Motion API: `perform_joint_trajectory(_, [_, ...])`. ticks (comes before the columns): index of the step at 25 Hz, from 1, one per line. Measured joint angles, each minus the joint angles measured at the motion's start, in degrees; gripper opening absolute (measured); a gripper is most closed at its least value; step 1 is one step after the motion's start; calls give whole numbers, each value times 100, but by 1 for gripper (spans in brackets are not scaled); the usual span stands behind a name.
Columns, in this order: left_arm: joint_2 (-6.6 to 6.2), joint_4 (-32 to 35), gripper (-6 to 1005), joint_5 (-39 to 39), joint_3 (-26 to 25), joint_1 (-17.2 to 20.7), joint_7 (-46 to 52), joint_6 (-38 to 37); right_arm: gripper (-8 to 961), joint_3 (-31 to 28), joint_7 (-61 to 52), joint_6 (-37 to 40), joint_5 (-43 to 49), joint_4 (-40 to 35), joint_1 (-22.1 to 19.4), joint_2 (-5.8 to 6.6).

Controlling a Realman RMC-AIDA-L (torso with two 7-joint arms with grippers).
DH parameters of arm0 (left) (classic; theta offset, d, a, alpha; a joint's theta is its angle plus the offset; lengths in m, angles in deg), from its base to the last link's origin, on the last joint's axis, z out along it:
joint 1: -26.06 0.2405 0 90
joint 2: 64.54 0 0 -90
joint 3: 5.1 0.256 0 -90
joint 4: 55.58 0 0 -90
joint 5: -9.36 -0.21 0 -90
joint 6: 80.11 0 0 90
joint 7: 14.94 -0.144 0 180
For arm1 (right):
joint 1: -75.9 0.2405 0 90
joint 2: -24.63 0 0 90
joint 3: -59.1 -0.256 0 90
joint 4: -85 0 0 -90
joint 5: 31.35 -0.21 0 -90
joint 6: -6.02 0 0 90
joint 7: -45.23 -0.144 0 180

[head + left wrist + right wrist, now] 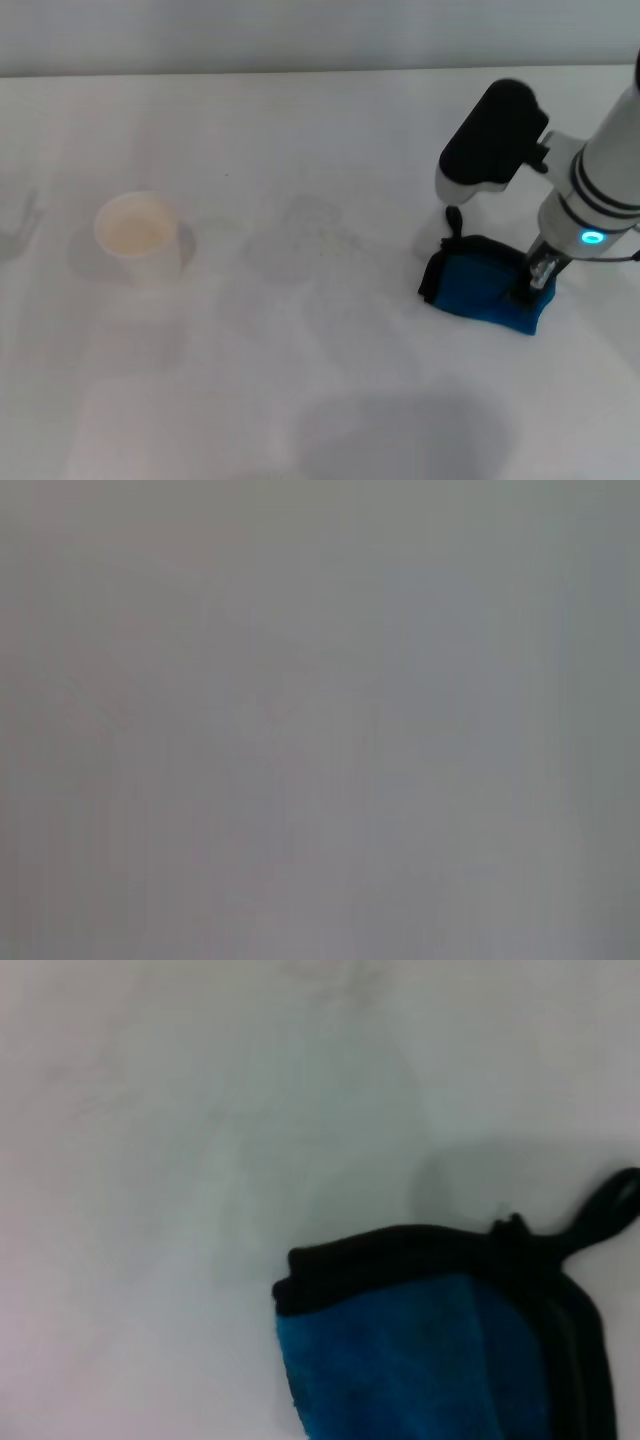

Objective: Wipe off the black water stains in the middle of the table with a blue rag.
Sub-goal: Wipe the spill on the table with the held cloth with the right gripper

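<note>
The blue rag [480, 285] with black edging lies bunched on the white table [330, 400] at the right; its black loop [605, 1200] shows in the right wrist view, along with the rag [420, 1360]. My right gripper [533, 282] comes down from the right and its fingers are pressed into the rag's right edge, shut on it. In the middle of the table the water stains [310, 235] show only as a faint grey mottled patch, with a tiny dark dot [226, 175] farther back. The left gripper is out of view.
A white paper cup [140, 237] stands upright at the left, apart from the faint patch. The table's far edge [300, 72] runs along the back. The left wrist view shows only a blank grey surface.
</note>
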Motion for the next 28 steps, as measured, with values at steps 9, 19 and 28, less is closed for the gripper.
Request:
perform_joint_trajectory(9, [-3, -1, 889, 15, -4, -38, -7, 56, 90, -154, 433, -25, -689, 3, 18, -17])
perform_joint_trajectory(19, [0, 0, 889, 15, 22, -67, -10, 60, 98, 153, 493, 738, -1679, 220, 98, -24])
perform_joint_trajectory(28, [6, 0, 889, 2, 24, -32, -5, 58, 104, -545, 97, 1219, -1045, 725, 145, 13])
